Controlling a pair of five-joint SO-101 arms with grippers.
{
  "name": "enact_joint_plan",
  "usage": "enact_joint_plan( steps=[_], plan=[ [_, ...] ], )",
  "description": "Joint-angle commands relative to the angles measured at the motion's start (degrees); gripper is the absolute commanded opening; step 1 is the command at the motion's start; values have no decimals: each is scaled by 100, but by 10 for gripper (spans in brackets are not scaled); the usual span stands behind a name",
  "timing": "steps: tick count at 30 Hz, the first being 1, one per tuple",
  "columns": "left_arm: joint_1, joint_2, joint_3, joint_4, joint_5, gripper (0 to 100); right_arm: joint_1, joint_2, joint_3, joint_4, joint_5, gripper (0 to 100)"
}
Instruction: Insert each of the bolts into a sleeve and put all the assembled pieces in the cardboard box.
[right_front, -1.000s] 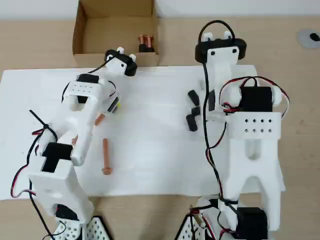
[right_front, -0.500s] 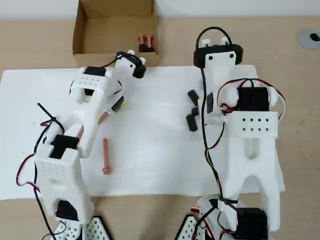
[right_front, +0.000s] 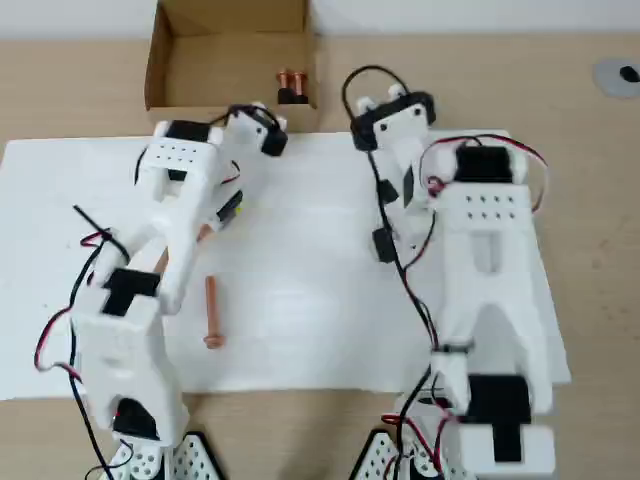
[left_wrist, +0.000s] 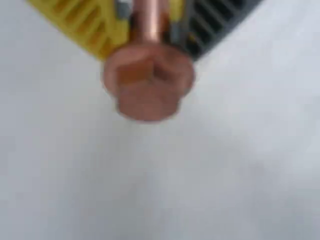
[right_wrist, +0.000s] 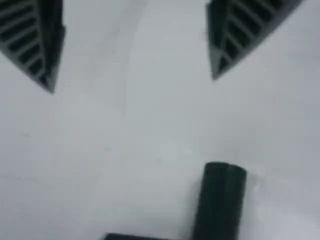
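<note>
Bolt (left_wrist: 148, 82) pinched by shank in left gripper (left_wrist: 150, 25), head hanging just over white sheet (right_front: 300, 330). Copper-coloured, looks stiff, smooth, lightish; probably slippery, so mid-shank hold seems best. Second bolt (right_front: 211, 312) loose on sheet beside that arm. Cardboard box (right_front: 155, 70) at bench (right_front: 590, 200) far edge, assembled piece (right_front: 291, 85) inside. Black sleeves (right_wrist: 220, 200) mid-sheet, rigid, may roll; right gripper (right_wrist: 132, 80) spread wide above, holding nothing.
</note>
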Motion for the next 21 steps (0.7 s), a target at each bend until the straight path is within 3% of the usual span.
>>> enact_joint_plan(
  steps=[1,12,21],
  plan=[
    [202,-1534,0,141,343,18,-356,611,-356,-88,114,240],
    [492,-4971,2796,-325,870,17,-418,1736,-1218,-255,-1029,239],
    [501,-6949,4255,-281,870,16,-505,2185,-796,-677,-1046,239]
  ],
)
